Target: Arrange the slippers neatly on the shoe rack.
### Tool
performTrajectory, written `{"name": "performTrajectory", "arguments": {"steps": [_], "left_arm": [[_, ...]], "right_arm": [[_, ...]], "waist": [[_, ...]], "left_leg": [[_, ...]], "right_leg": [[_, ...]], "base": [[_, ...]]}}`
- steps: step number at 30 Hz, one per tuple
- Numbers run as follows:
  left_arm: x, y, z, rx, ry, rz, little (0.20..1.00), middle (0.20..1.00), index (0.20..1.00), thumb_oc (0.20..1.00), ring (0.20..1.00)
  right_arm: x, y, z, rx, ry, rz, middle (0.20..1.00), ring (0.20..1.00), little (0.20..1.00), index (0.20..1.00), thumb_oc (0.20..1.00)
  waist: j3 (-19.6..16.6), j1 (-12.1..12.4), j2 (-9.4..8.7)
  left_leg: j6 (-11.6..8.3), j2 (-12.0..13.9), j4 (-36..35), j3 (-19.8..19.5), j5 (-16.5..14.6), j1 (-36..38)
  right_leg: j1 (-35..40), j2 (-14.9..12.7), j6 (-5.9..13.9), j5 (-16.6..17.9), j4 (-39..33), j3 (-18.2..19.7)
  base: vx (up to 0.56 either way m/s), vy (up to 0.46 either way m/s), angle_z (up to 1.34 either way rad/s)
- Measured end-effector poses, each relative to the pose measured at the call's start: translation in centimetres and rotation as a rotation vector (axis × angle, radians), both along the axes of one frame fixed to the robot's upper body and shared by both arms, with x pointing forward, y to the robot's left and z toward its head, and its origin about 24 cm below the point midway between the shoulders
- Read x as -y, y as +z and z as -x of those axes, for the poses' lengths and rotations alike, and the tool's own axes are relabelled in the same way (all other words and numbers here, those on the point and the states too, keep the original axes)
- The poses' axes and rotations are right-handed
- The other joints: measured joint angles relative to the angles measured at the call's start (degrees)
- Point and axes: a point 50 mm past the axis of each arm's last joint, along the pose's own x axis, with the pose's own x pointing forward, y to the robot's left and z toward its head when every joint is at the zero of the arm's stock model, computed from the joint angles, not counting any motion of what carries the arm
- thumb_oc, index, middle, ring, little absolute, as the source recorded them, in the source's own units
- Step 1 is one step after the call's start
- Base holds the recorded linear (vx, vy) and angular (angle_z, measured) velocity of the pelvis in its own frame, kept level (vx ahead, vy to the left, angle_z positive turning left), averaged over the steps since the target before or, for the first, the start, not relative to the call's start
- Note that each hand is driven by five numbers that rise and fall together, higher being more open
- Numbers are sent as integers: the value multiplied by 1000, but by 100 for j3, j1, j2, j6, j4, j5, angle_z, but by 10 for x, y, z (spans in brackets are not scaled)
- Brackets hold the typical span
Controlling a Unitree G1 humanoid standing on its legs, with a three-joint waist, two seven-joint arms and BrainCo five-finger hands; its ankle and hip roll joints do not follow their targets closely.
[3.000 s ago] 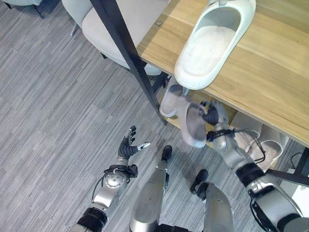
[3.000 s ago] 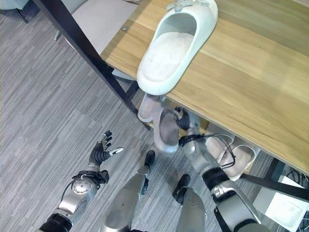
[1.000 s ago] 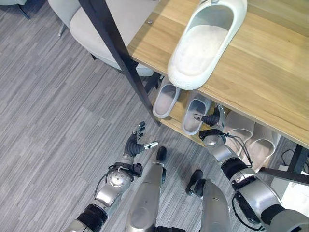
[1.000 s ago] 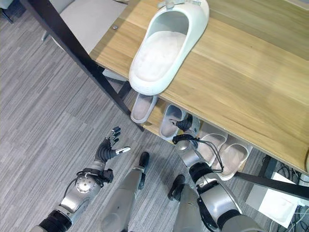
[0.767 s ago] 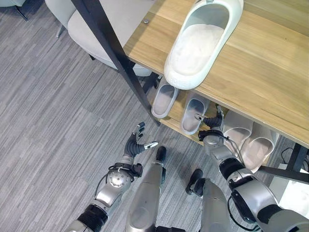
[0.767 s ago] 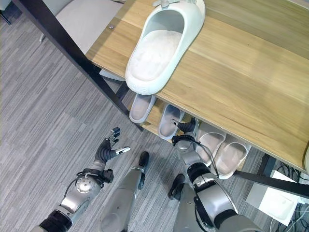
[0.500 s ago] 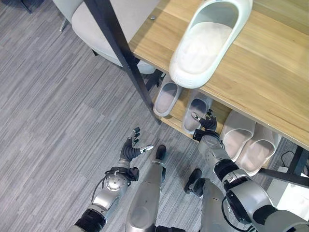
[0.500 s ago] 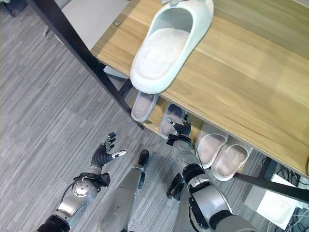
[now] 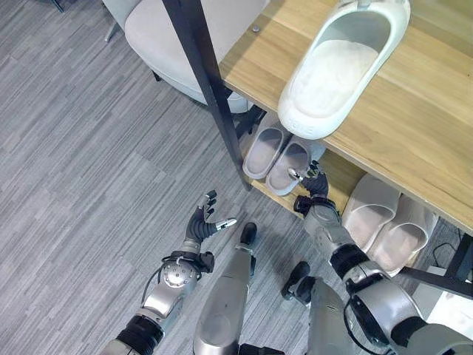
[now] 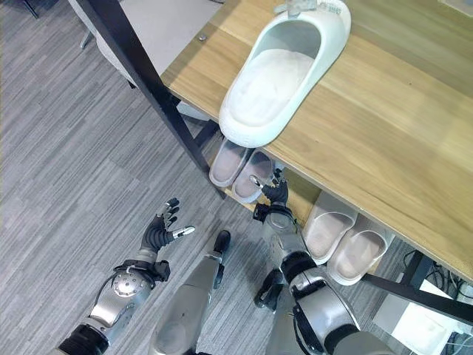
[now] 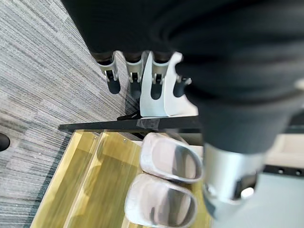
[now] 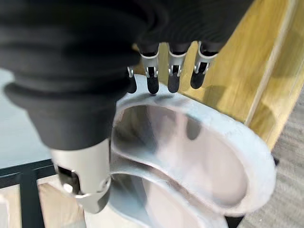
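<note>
Pale grey slippers (image 9: pixel 279 155), light wood shoe rack (image 9: pixel 421 126) with black legs, grey streaked floor (image 9: pixel 89 185).

Silver-grey arms are seen; each hand (image 9: pixel 201 222) (image 9: pixel 312 185) is made of silver, dark-tipped fingers under a dark ribbed cover.

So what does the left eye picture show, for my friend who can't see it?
The robot's right hand touches a grey slipper beside its twin on the low shelf. Its left hand hangs open over the floor.
</note>
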Motion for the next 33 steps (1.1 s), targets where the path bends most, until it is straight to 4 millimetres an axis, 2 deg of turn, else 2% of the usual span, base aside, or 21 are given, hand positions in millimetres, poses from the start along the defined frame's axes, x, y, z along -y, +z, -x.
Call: {"name": "performTrajectory", "arguments": {"steps": [3, 5, 6, 7, 11, 12, 13, 15, 17, 19, 20, 22, 23, 24, 28, 30, 33], "left_arm": [[-1, 0, 0, -4, -3, 8, 1000, 1000, 1000, 1000, 1000], [-11, -3, 4, -22, 36, 15, 1000, 1000, 1000, 1000, 1000], [-14, -5, 6, -37, 45, 21, 1000, 1000, 1000, 1000, 1000], [-15, -5, 5, -37, 44, 31, 1000, 1000, 1000, 1000, 1000], [-23, -12, 14, -72, 61, 37, 1000, 1000, 1000, 1000, 1000], [-24, -17, 19, -96, 58, 37, 1000, 1000, 1000, 1000, 1000], [-24, -18, 20, -98, 57, 37, 1000, 1000, 1000, 1000, 1000], [-23, -22, 24, -122, 44, 38, 1000, 1000, 1000, 1000, 1000], [-19, -19, 18, -116, -20, -1, 1000, 1000, 1000, 1000, 1000], [-26, -23, 27, -146, -77, -79, 1000, 1000, 1000, 1000, 1000], [-28, -22, 29, -151, -127, -133, 1000, 1000, 1000, 1000, 1000], [-28, -15, 32, -139, -240, -239, 1000, 1000, 1000, 1000, 1000], [-26, -6, 31, -112, -325, -312, 1000, 1000, 1000, 1000, 1000], [-12, 8, 36, -63, -508, -397, 1000, 1000, 1000, 1000, 1000], [25, 30, 39, 55, -797, -488, 1000, 1000, 1000, 1000, 1000], [42, 45, 38, 150, -891, -471, 1000, 1000, 1000, 1000, 1000], [64, 58, 36, 230, -998, -468, 1000, 1000, 1000, 1000, 1000]], "right_arm": [[10, -11, 17, -10, 22, 55, 1000, 1000, 1000, 1000, 1000], [6, -10, 38, 37, 114, 89, 1000, 1000, 1000, 1000, 1000], [8, -12, 44, 40, 142, 109, 1000, 1000, 1000, 1000, 1000], [12, -12, 53, 51, 168, 128, 1000, 1000, 1000, 1000, 1000], [25, -15, 83, 64, 259, 194, 1000, 1000, 1000, 1000, 1000], [30, -15, 94, 67, 276, 186, 1000, 1000, 1000, 1000, 1000], [30, -15, 95, 66, 278, 184, 1000, 1000, 1000, 1000, 1000], [32, -17, 101, 62, 304, 173, 1000, 1000, 1000, 1000, 1000], [35, -19, 112, 50, 338, 137, 1000, 1000, 1000, 1000, 1000], [36, -19, 130, 52, 384, 89, 1000, 1000, 1000, 1000, 1000], [40, -21, 138, 37, 393, 81, 1000, 1000, 1000, 1000, 1000], [48, -24, 142, 20, 388, 75, 1000, 1000, 1000, 1000, 1000], [54, -31, 150, -24, 399, 70, 1000, 1000, 1000, 1000, 1000], [58, -42, 160, -90, 444, 78, 1000, 1000, 1000, 1000, 1000], [61, -51, 175, -174, 545, 73, 1000, 1000, 1000, 1000, 1000], [61, -54, 178, -193, 580, 67, 1000, 1000, 1000, 1000, 1000], [65, -71, 187, -298, 604, 70, 1000, 1000, 1000, 1000, 1000]], "waist": [[-5, -201, -95], [-40, -246, -145], [-50, -392, -168], [-82, -434, -180], [-650, -644, -262], [-968, -778, -252], [-996, -795, -251], [-1354, -911, -207], [-1383, -1047, -126], [-1568, -1089, -61], [-1643, -1195, -16], [-1685, -1234, 64], [-1700, -1381, 107], [-1777, -1398, 120], [-1876, -1634, 125], [-1994, -1728, 63], [-2050, -1813, 22]], "left_leg": [[-25, 53, -215, 100, 52, 174], [-13, 137, -562, 200, 254, 447], [-15, 175, -720, 248, 241, 617], [-7, 199, -933, 291, 272, 791], [34, 327, -1748, 495, 557, 1344], [21, 340, -2110, 540, 675, 1612], [19, 341, -2135, 548, 678, 1626], [43, 336, -2352, 655, 738, 1737], [63, 312, -2558, 740, 794, 1996], [92, 249, -2559, 839, 743, 2147], [90, 238, -2559, 873, 703, 2147], [90, 234, -2559, 902, 702, 2126], [89, 244, -2558, 963, 703, 2162], [90, 257, -2559, 1054, 702, 2207], [15, 335, -2578, 1157, 591, 2299], [-56, 379, -2596, 1299, 526, 2291], [-41, 400, -2599, 1368, 537, 2288]], "right_leg": [[115, 48, -60, 63, -234, 66], [318, 164, 35, 315, -625, 129], [487, 222, 54, 358, -825, 152], [623, 265, 100, 473, -1028, 174], [1081, 472, 153, 839, -1913, 273], [1367, 544, 172, 1022, -2386, 271], [1384, 547, 173, 1033, -2419, 273], [1554, 605, 228, 1236, -2852, 333], [1889, 637, 283, 1427, -3288, 362], [2085, 585, 342, 1523, -3599, 416], [2138, 584, 344, 1556, -3730, 419], [2189, 599, 339, 1629, -3834, 437], [2193, 601, 345, 1649, -3835, 529], [2198, 602, 345, 1650, -3834, 598], [2194, 667, 380, 1640, -3865, 742], [2074, 695, 384, 1637, -3868, 922], [2065, 714, 365, 1686, -3867, 1012]], "base": [[50, -18, -14], [116, -39, -33], [137, -40, -31], [144, -33, -26], [146, -3, -27], [125, 27, -17], [89, 11, -15], [132, 47, -20], [104, 34, -9], [73, 9, -23], [77, 14, -19], [89, 4, -10], [82, -12, -32], [83, -10, -33], [46, -23, -22], [13, -29, -39], [-1, -27, -18]]}}
